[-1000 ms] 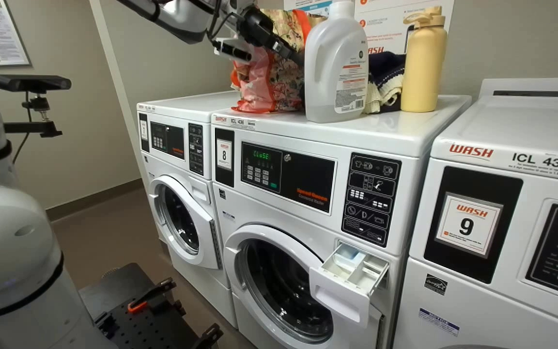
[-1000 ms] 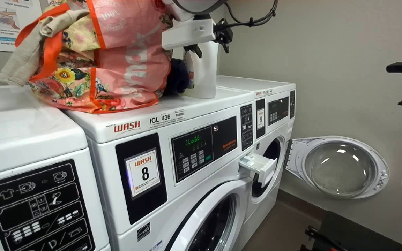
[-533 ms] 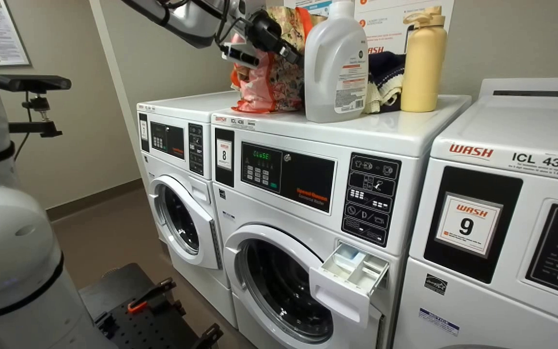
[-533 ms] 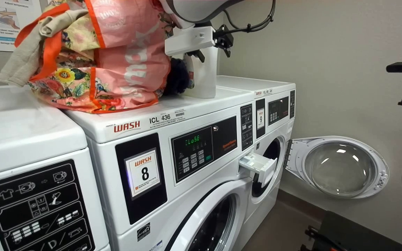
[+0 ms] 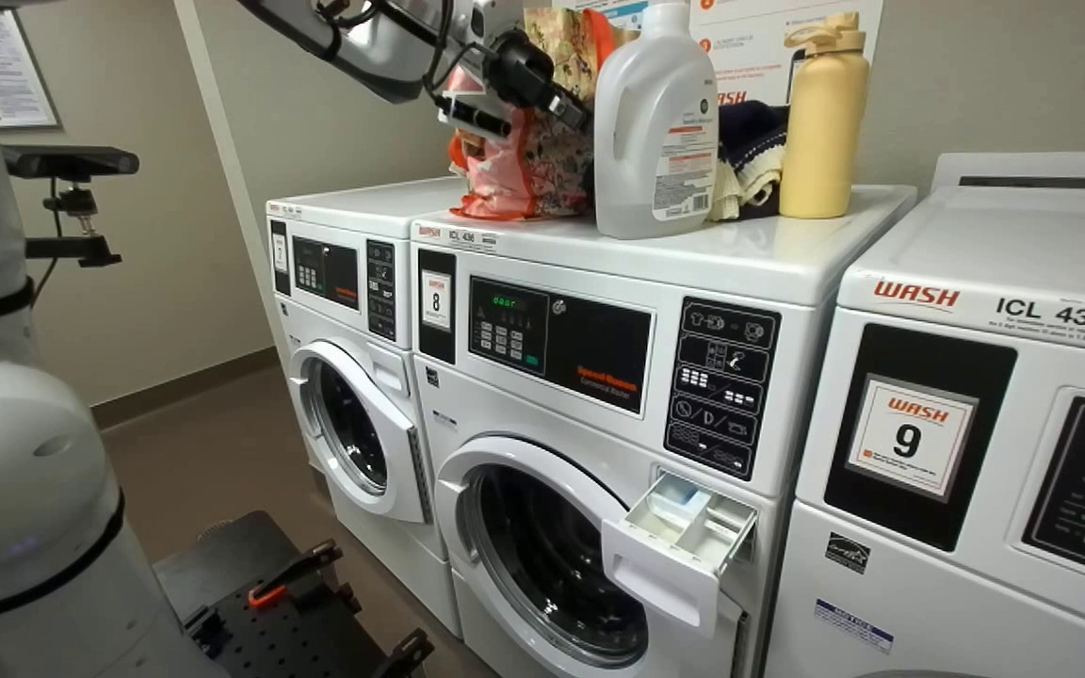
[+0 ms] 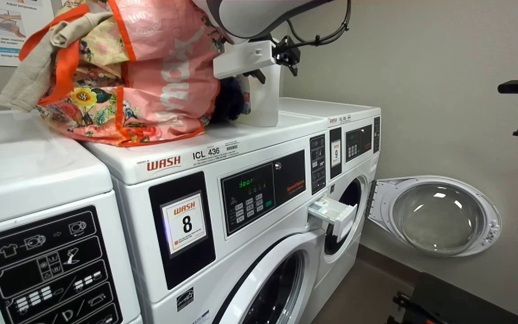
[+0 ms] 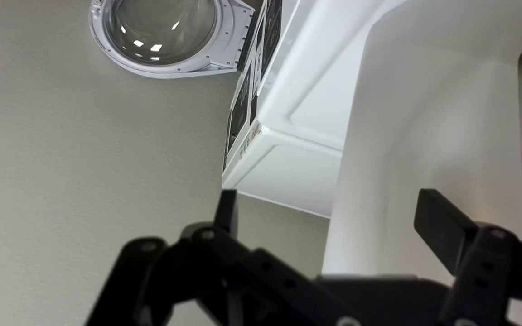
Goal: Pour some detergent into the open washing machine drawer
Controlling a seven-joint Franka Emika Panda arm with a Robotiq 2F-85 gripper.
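Observation:
The detergent jug, whitish and translucent, stands upright on washer 8. It also shows in an exterior view, partly behind the wrist, and fills the right of the wrist view. My gripper is open with nothing held. The jug's side edge lies between its fingers; the right finger overlaps the jug's face, the left is beyond its edge. In an exterior view the gripper is at the jug's upper left side; contact cannot be told. The washing machine drawer is pulled out below; it also shows in an exterior view.
A floral bag stands beside the jug, close to the wrist. Dark and cream cloth and a yellow bottle stand on the jug's other side. The round washer door hangs open by the wall.
My gripper has moved down and slightly toward the jug's side, still open. The jug has shifted very slightly right in an exterior view. Washer 8's display changed from "CLOSE" to "door".

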